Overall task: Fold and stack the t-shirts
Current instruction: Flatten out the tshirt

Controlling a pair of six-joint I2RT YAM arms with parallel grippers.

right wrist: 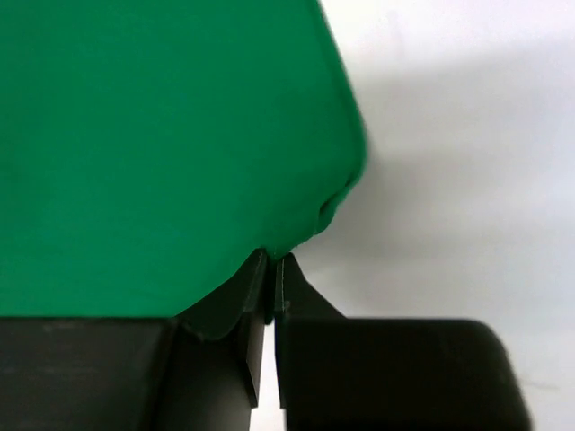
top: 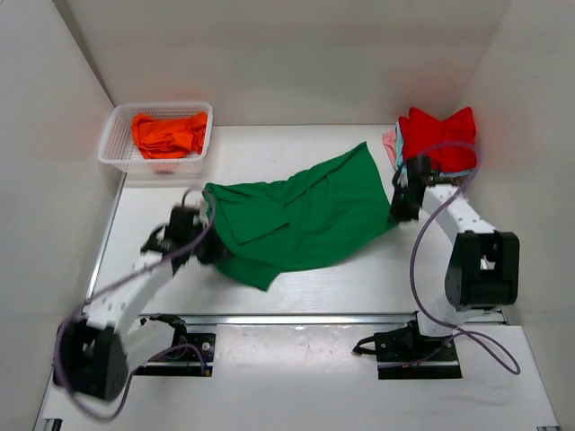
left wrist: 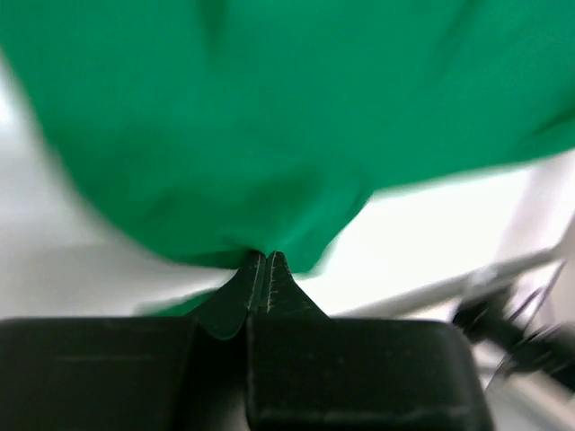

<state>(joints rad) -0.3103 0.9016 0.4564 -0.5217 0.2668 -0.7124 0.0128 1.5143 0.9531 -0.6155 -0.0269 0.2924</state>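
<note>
A bright green t-shirt [top: 301,215] is held between my two grippers over the middle of the table. My left gripper [top: 205,244] is shut on its left edge; in the left wrist view the cloth [left wrist: 269,117] bunches into the closed fingertips [left wrist: 266,260]. My right gripper [top: 398,208] is shut on the shirt's right edge; in the right wrist view the green cloth [right wrist: 162,144] is pinched at the fingertips [right wrist: 272,260]. A folded red t-shirt [top: 440,136] lies on pink and light blue ones at the back right. An orange t-shirt [top: 169,133] lies in the basket.
A white plastic mesh basket [top: 115,144] stands at the back left corner. White walls enclose the table on three sides. A metal rail [top: 296,317] runs along the table's near edge by the arm bases.
</note>
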